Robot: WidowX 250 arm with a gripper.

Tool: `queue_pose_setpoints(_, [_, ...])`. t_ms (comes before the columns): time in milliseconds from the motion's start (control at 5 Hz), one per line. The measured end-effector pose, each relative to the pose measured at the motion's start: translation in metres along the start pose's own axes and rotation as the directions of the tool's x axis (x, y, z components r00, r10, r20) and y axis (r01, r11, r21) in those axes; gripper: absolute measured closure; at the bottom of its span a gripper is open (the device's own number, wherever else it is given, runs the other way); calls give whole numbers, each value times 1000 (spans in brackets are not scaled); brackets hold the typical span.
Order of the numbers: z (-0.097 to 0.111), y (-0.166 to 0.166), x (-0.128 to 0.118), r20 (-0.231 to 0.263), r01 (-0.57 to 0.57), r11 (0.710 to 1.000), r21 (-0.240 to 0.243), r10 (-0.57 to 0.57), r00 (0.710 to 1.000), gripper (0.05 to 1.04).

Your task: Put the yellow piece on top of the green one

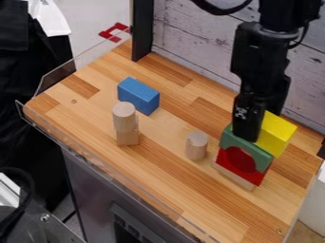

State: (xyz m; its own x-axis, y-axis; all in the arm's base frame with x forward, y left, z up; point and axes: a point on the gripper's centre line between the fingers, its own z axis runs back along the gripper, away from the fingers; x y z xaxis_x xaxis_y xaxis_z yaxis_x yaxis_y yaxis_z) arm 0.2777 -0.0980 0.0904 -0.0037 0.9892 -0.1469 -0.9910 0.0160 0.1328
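Wide and made of wood, the tabletop point(165, 156) goes across most of the frame. Next biggest is the black robot arm point(260, 57), coming down from the upper right. At its bottom, right of the middle, the end effector point(258, 129) looks opened around the yellow piece point(277, 135) (like a hand letting go of a brick). That yellow piece is up by the top of the green piece point(245, 145), poking out to the right. The green one sits over a red piece point(236, 160), with a thin pale piece point(234, 177) at the bottom.

So the job looks nearly done: the yellow has been picked up and brought to the right spot. I can't tell if it is resting on the green. If it is, what's left, I think, is to lift away without knocking the pile.
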Motion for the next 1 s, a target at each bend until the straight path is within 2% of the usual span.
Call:
queue_pose_setpoints(200, [12,2,5,4,0,1000,-23,0,1000,83])
queue_pose_setpoints(400, [37,-3,22,7,-20,996,-82,20,1000,83])
queue_pose_setpoints(600, [50,-2,48,-21,-57,994,-98,55,998,83])
queue_pose_setpoints(800, [50,3,82,-37,-90,991,-102,86,996,83])
queue_pose_setpoints(1000, [37,10,105,-29,-100,990,-96,98,995,83])
